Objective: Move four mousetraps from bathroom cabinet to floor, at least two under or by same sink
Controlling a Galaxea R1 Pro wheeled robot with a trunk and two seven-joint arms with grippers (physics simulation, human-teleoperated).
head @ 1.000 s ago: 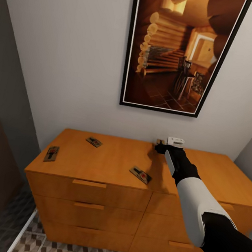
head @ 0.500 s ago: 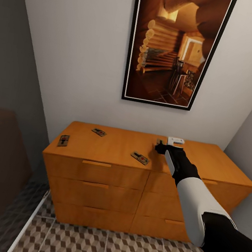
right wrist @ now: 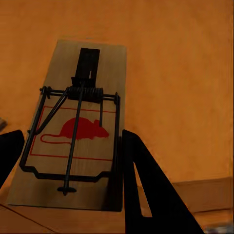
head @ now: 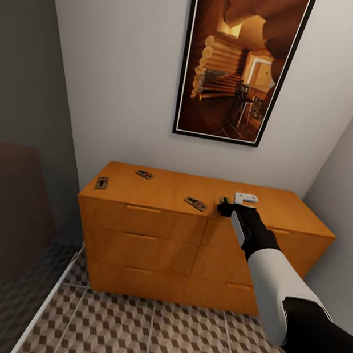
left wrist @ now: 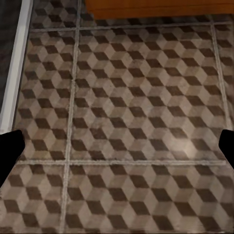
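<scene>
Clamping a mousetrap (right wrist: 73,136) between the fingers of my right gripper (head: 222,203), I hold it over the flat top of the cabinet (head: 160,237), its red mouse mark facing up. Three other mousetraps lie apart on that orange-brown top: one (head: 195,203) just beside my gripper, one (head: 144,175) further back, one (head: 102,182) near the far end. My left gripper (left wrist: 117,151) hangs spread wide over the cube-patterned bathroom floor (left wrist: 126,122).
</scene>
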